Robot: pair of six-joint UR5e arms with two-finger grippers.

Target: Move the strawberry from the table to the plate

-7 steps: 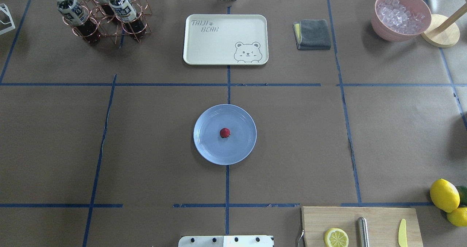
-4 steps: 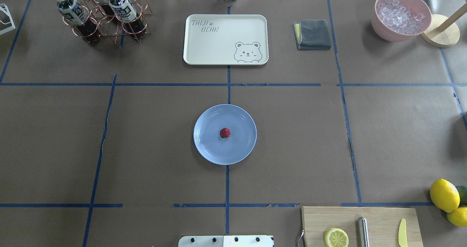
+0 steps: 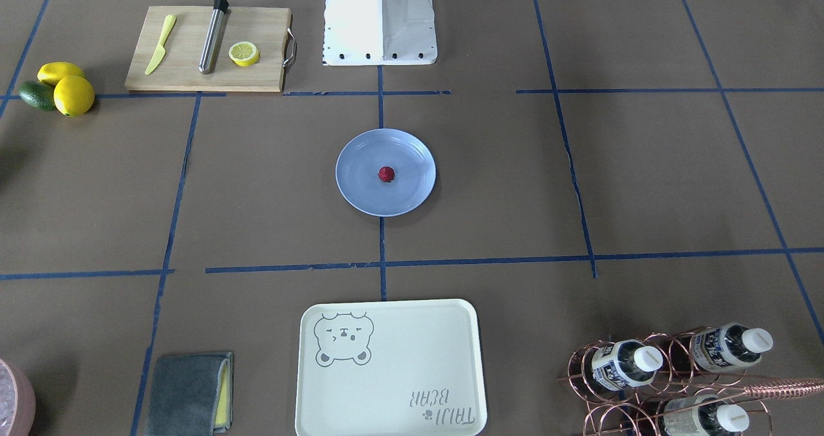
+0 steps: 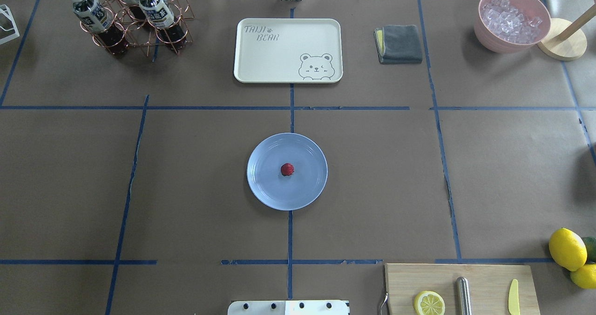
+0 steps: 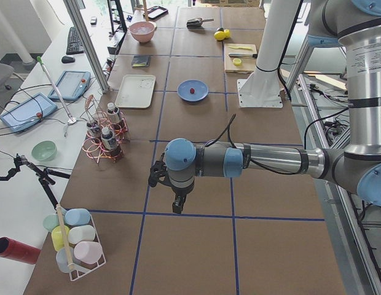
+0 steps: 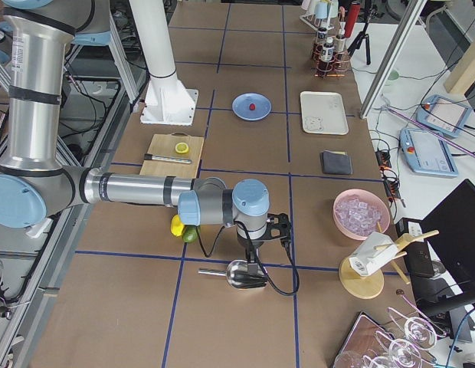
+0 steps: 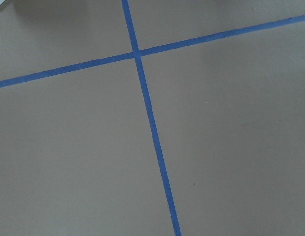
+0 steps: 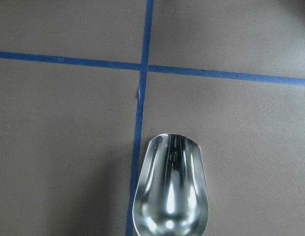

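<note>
**The berry is on the plate, so don't bump it**

Front view: The tiny dark-red bumpy strawberry sits near the middle of the round shiny light-blue plate. The plate is on the brown paper counter with blue tape lines. No arm is near it. I think the job is done.

Overhead view: The berry is roundish. If something knocks the plate, I think it could roll off.

Left side view: The left gripper hangs over bare counter, well apart from the plate. I cannot tell if it is wide or narrow. A big swing toward the middle could hit the plate.

Right side view: The right gripper hangs well above a shiny metal scoop, far from the plate. I cannot tell how wide it is, but it holds nothing. If it drops down, it could bang the scoop.

Left wrist view: Only counter and tape show here.

Right wrist view: The scoop lies right below, beside a tape line.
</note>
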